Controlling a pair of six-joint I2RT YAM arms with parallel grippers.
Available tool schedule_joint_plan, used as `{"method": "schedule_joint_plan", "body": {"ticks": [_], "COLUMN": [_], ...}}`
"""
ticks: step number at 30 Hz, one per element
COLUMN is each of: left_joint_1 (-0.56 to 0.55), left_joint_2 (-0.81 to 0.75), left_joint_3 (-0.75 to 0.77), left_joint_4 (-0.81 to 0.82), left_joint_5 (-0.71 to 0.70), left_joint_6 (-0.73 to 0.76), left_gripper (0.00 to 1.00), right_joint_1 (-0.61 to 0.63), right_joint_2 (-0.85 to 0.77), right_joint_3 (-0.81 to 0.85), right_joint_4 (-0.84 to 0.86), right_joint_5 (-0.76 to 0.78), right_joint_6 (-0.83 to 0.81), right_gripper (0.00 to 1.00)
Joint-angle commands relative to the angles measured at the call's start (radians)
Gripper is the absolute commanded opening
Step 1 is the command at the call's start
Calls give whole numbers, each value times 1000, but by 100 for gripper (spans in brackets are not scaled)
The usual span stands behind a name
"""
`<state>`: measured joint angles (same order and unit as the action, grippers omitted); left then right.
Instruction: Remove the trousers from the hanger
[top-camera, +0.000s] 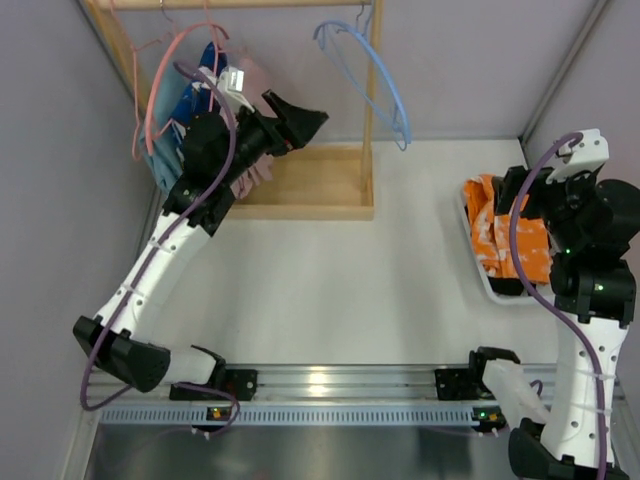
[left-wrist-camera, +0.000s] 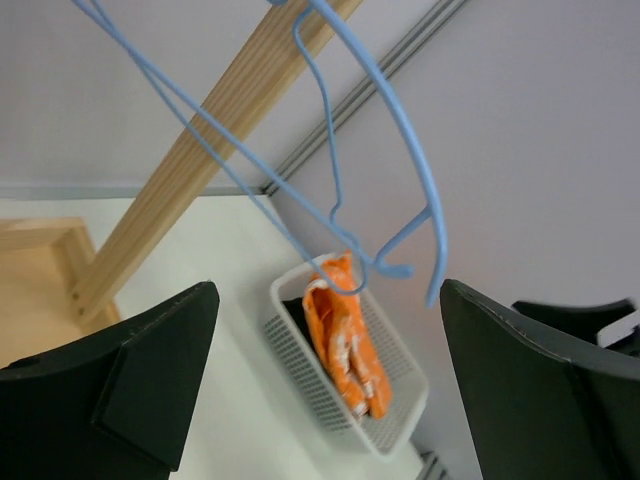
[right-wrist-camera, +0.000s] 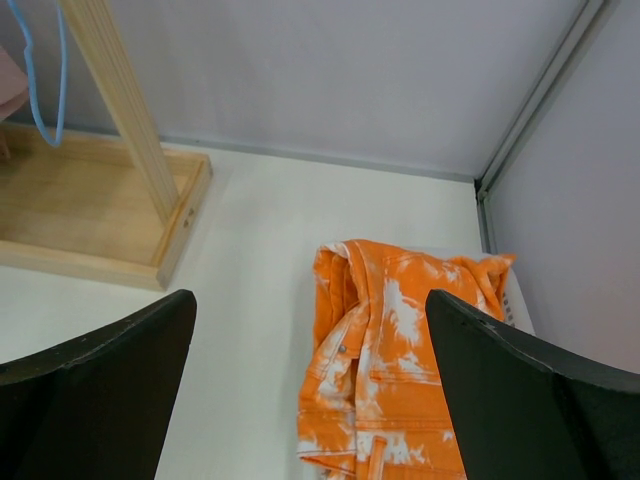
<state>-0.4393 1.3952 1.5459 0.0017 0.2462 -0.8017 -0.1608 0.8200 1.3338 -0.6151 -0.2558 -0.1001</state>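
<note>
A: Two grippers, both spread wide, nothing in either. Left gripper (top-camera: 298, 120) is up by the wooden rack (top-camera: 320, 185), upper left of the top view. Right gripper (right-wrist-camera: 310, 295) hangs over the basket (top-camera: 482, 288) at the right edge.

B: Trousers where?

A: Orange trousers (top-camera: 510, 240) lie bunched in that basket, off any hanger. There's a dark patch beside them in the left wrist view. Maybe the black pair, can't tell.

B: So what goes wrong from here?

A: Prob the blue hanger (top-camera: 385, 80). It hangs bare, upper centre, right ahead of the left gripper's open jaws. If the arm swings sideways w/o backing off first, a finger could hook the wire and drag it off the rail.

B: Anything else?

A: Left arm's cable crosses the pink hanger (top-camera: 150, 100) and the clothes (top-camera: 190, 105) on it. Touching or not, can't tell, but a quick pull might snag them. Also the orange pair is heaped above the rim, so a low pass by the right gripper might tip it onto the bench (top-camera: 330, 290).
</note>
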Motion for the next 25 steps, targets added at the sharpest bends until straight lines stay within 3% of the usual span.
{"method": "schedule_joint_plan", "body": {"ticks": [1,5,6,8,13,21,25], "left_joint_1": [5,5,7,7,8,66,140], "left_joint_2": [-109,-197,-206,-243,-321,-453,-515], "left_joint_3": [-44,-115,-119,-147,-213,-302,-334], "left_joint_4": [-169,-336,-448,-530,-742,-819,-819], "left_joint_5": [39,114,111,110,-51,-136,-53], "left_joint_6": [229,448,522,570,677,702,734], "left_gripper": [99,99,99,99,99,99,99], "right_joint_1": [-16,-14,-16,-16,-14,-14,-16], "right_joint_2": [-15,-35,-45,-54,-93,-127,-150], "right_joint_3": [-13,-44,-60,-82,-189,-312,-338], "right_joint_4": [29,22,9,-3,-46,-146,-144], "right_joint_5": [-46,-149,-178,-268,-419,-461,-465], "right_joint_6": [23,30,36,45,59,-7,-27], "right_gripper": [99,99,99,99,100,99,99]}}
